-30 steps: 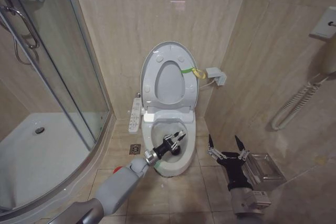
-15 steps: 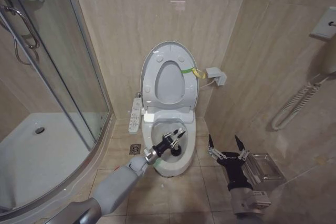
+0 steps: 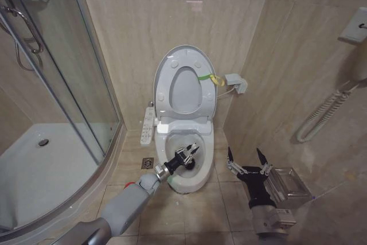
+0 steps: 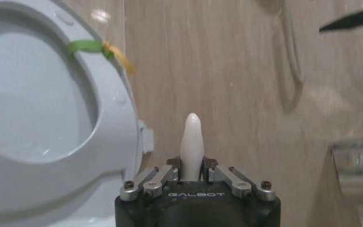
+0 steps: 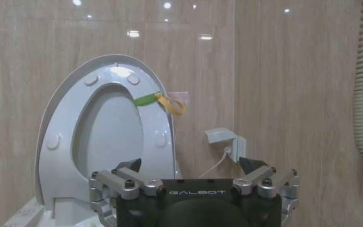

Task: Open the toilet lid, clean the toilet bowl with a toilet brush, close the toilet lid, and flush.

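Overhead, one left end effector [image 3: 187, 156] gripping one toilet brush [image 4: 192, 142], one toilet bowl [image 3: 198, 177]

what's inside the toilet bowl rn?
The left gripper is above the toilet bowl, shut on the toilet brush handle. The brush head is visible in the bowl beneath the gripper.

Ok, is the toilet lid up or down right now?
Up. The toilet lid stands upright against the wall behind the toilet bowl, where the left gripper holds the toilet brush.
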Robot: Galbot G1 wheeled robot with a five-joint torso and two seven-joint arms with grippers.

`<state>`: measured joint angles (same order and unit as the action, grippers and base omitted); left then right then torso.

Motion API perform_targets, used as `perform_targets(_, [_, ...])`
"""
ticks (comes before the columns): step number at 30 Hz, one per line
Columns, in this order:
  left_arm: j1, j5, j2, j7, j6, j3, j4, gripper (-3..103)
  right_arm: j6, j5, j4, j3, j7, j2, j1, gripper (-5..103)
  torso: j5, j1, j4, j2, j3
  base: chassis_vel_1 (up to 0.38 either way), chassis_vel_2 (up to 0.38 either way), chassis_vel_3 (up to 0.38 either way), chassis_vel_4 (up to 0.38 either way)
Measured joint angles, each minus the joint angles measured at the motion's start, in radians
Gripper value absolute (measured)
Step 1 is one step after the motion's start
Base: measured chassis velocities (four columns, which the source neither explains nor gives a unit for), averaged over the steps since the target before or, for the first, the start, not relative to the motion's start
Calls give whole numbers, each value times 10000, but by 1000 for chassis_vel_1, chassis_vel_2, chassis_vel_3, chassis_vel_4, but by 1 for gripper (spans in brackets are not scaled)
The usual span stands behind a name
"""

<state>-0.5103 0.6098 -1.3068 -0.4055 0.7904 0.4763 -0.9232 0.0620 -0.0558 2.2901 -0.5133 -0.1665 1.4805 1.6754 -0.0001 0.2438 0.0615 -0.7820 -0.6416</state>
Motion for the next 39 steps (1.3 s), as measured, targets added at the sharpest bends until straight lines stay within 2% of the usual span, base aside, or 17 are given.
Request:
perform_targets(3, [28, -163, -162, 9, 53, 29, 429, 22, 0, 0, 0, 0, 0, 0, 0, 100, 0, 0, 2, 0, 0, 0, 0, 0, 0])
perform_targets(8, [145, -1066, -409, -26, 244, -348, 1565, 22, 0, 0, 0, 0, 0, 0, 0, 100, 0, 0, -4, 0, -1, 0, 0, 0, 0])
perform_targets(14, [117, -624, -176, -34, 202, -236, 754, 22, 0, -1, 0, 0, 0, -1, 0, 100, 2, 0, -3, 0, -1, 0, 0, 0, 0])
perform_targets(16, [71, -89, -79, -15, 6, -108, 20, 22, 0, 0, 0, 0, 0, 0, 0, 100, 1, 0, 3, 0, 0, 0, 0, 0, 0])
perform_targets(19, [74, -123, -134, -23, 20, -80, 224, 22, 0, 0, 0, 0, 0, 0, 0, 100, 0, 0, 2, 0, -1, 0, 0, 0, 0])
perform_targets(22, [129, -493, -320, -200, 208, -324, 1261, 22, 0, 0, 0, 0, 0, 0, 0, 100, 1, 1, -3, 0, -1, 0, 0, 0, 0])
perform_targets(24, [131, -520, -326, -236, 230, -387, 1418, 22, 0, 0, 0, 0, 0, 0, 0, 100, 0, 1, -6, 0, -1, 0, 0, 0, 0])
perform_targets(28, [62, -379, -139, -269, 237, -385, 1014, 22, 0, 0, 0, 0, 0, 0, 0, 100, 2, 0, -5, 1, -1, 0, 0, 0, 0])
perform_targets(32, [8, 69, -85, 14, 136, -177, -225, 22, 0, 0, 0, 0, 0, 0, 0, 100, 1, 0, 1, 1, -1, 0, 0, 0, 0])
perform_targets(37, [2, 111, -232, 243, 72, -71, -487, 22, 0, 0, 0, 0, 0, 0, 0, 100, 0, 0, 4, 1, -1, 0, 0, 0, 0])
perform_targets(39, [-4, 77, -251, 245, 64, -23, -192, 22, 0, 0, 0, 0, 0, 0, 0, 100, 1, 0, 1, 0, -1, 0, 0, 0, 0])
